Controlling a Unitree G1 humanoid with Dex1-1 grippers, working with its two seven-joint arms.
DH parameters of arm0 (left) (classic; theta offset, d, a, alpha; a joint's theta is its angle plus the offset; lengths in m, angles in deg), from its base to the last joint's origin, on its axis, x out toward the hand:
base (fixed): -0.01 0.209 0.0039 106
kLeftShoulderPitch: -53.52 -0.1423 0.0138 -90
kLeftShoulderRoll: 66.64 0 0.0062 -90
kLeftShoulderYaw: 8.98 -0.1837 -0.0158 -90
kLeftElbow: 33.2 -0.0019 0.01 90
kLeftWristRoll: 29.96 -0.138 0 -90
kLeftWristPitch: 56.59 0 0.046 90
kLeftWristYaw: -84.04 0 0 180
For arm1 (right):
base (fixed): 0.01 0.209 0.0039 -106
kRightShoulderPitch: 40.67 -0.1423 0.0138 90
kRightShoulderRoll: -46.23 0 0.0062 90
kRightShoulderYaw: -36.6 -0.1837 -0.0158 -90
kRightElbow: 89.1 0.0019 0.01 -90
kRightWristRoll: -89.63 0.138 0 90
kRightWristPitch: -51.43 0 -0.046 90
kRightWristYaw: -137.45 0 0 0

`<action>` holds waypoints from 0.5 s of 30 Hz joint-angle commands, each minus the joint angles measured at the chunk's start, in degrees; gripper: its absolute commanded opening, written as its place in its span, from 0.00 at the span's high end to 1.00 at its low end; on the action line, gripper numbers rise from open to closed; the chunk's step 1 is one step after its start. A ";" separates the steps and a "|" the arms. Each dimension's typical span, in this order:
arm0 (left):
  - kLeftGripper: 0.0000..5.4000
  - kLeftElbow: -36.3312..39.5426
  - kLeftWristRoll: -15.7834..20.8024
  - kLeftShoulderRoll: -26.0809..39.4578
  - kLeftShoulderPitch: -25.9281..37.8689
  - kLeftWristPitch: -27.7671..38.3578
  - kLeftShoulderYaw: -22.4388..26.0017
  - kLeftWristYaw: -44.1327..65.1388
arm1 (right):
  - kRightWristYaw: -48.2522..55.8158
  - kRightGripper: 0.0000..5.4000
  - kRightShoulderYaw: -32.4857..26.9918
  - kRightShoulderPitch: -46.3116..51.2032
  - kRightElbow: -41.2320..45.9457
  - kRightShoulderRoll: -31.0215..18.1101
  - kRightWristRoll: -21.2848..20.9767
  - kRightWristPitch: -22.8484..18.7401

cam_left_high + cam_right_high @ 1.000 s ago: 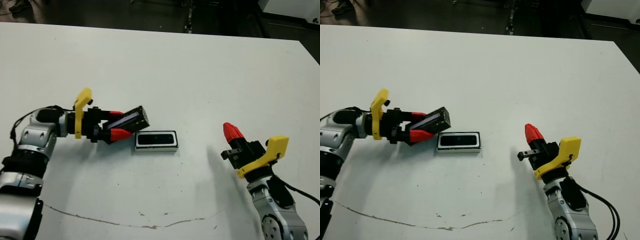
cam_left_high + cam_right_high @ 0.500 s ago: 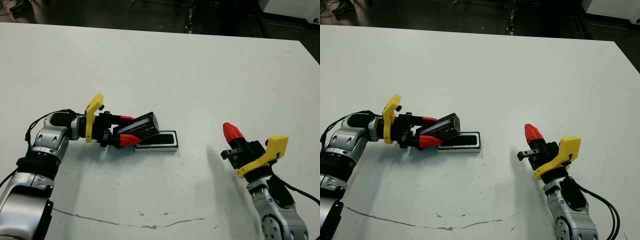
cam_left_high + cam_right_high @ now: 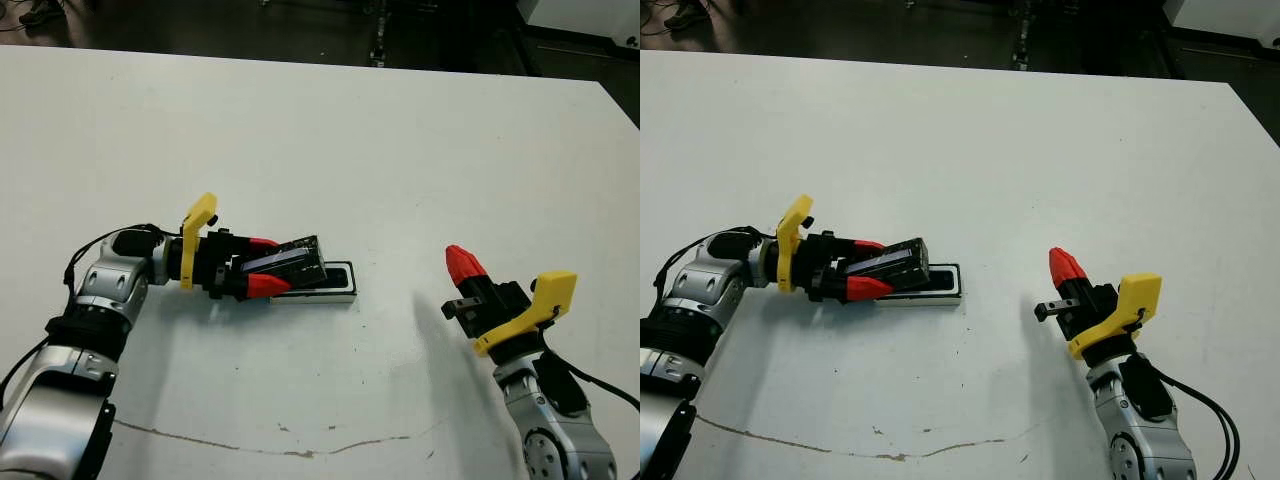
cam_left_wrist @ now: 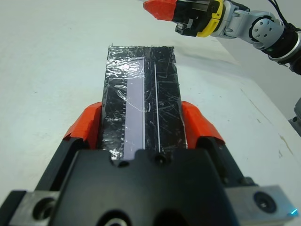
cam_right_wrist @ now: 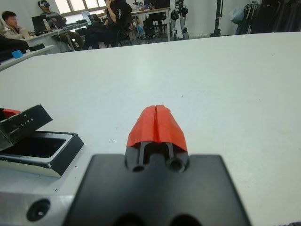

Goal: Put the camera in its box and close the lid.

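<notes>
Rightward since before, left gripper (image 3: 262,268) holds lid (image 3: 292,266) over box (image 3: 335,292).

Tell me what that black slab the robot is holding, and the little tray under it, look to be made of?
The flat black crinkly slab in the left end effector looks wrapped in glossy plastic film or foil: it shows fine wrinkles and bright glare streaks. What lies beneath the wrap cannot be told. The small shallow white-rimmed tray looks like rigid cardboard or plastic, matte, with crisp square edges and dark sides.
</notes>
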 commanded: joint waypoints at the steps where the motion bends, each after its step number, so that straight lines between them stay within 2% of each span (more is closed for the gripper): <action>1: 0.41 0.19 -0.27 -0.88 -1.65 -1.14 -0.47 -0.74 | 0.45 1.00 -0.51 0.76 -0.68 -0.55 0.44 0.42; 15: 0.41 1.74 2.07 -3.43 -4.97 -0.28 0.68 -1.72 | -0.10 1.00 -0.27 1.01 -0.21 -0.57 0.12 -0.08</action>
